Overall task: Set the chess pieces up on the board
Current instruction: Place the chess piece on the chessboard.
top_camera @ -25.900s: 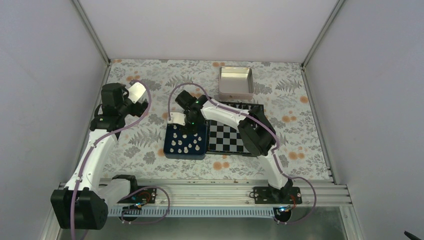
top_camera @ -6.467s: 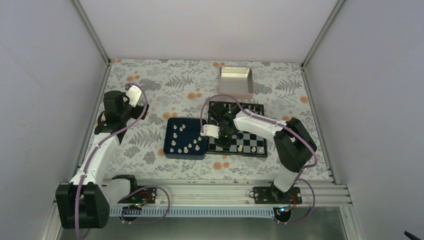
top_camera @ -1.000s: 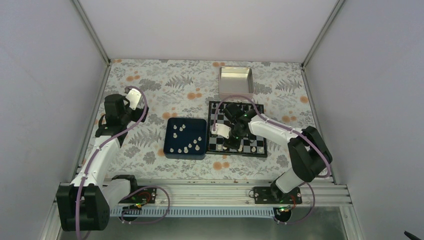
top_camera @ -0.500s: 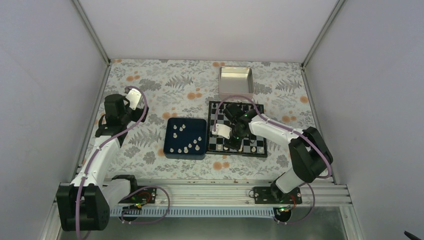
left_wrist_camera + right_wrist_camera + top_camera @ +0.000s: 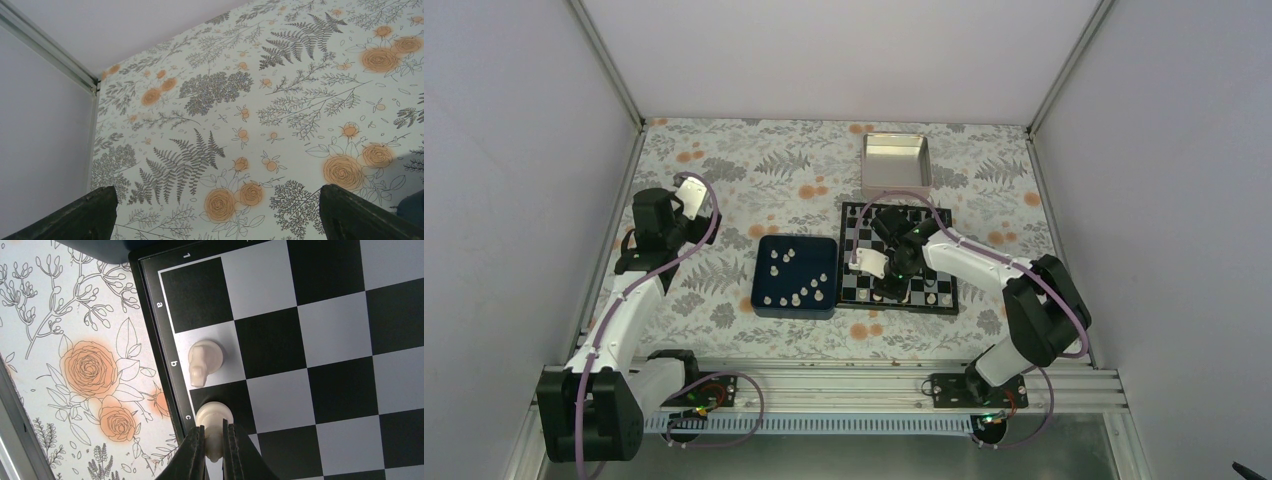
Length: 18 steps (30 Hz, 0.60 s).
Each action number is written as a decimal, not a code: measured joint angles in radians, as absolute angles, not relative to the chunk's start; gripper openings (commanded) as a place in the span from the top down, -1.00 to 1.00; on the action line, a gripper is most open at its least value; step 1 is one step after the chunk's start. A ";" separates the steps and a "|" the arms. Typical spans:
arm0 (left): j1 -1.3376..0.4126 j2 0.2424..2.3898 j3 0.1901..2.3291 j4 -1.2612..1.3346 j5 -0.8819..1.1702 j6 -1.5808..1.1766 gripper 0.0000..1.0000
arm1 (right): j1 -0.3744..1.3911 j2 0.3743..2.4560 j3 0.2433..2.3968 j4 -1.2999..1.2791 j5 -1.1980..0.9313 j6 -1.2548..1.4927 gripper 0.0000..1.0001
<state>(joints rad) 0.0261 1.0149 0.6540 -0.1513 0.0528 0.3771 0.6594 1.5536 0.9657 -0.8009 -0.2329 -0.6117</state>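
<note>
Seating a white piece (image 5: 214,416) on the board's (image 5: 156,320) c1 square beside the knight (image 5: 204,360), your right gripper (image 5: 214,440) pinches it narrowly. Next, release gently and lift straight up; your left gripper (image 5: 212,220) hangs wide open, empty.
</note>
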 measured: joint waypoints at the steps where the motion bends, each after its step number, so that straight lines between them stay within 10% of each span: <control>1: 0.026 1.015 0.654 -0.152 0.053 0.377 -1.00 | 0.659 1.554 0.966 -0.801 -0.233 -0.612 0.88; 18: 0.026 1.023 0.654 -0.151 0.053 0.377 -1.00 | 0.659 1.559 0.966 -0.789 -0.231 -0.608 0.49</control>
<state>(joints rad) 0.0261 1.0225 0.6540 -0.1513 0.0532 0.3771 0.6594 1.5589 0.9657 -0.7891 -0.2310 -0.6079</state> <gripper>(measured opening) 0.999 0.201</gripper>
